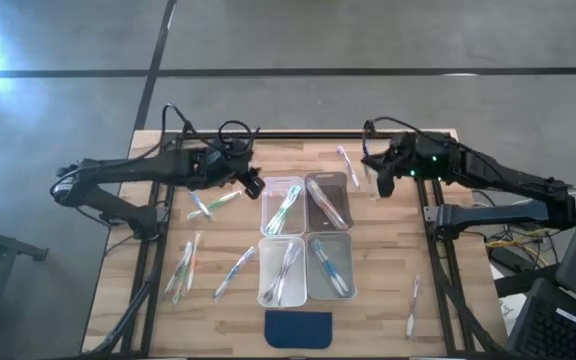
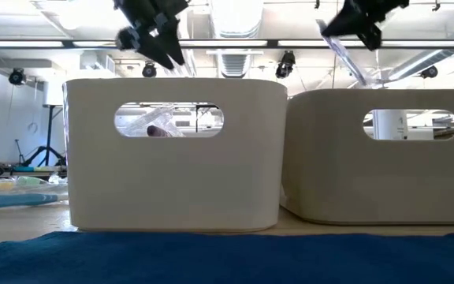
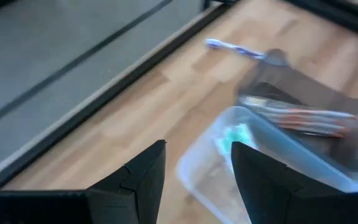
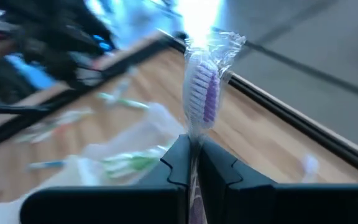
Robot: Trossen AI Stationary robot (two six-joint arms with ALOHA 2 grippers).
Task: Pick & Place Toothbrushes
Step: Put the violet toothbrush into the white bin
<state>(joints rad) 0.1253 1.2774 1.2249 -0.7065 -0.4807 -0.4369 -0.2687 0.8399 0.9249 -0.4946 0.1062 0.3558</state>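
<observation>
Looking down on the wooden table (image 1: 388,300), we see four bins (image 1: 306,238) grouped at its middle, with a dark blue pad (image 1: 299,328) just beside them at the near edge. The right gripper (image 4: 193,163) hovers above the table beside the far right bin (image 1: 328,201), its fingers pressed together on a wrapped toothbrush with purple bristles (image 4: 202,93) — the brush stands up out of the pinch, head uppermost. The left gripper (image 3: 197,171) hangs over the corner of the far left bin (image 1: 282,207), fingers spread apart with nothing between them.

Other toothbrushes lie scattered: a green-accented group (image 1: 211,204) on the wood just left of the bins, several more (image 1: 186,266) toward the near left, one (image 1: 413,305) alone at the near right, and one (image 1: 346,165) by the far edge. Each bin holds a few as well — green ones in the far left bin, blue ones (image 1: 330,270) in the near right.
</observation>
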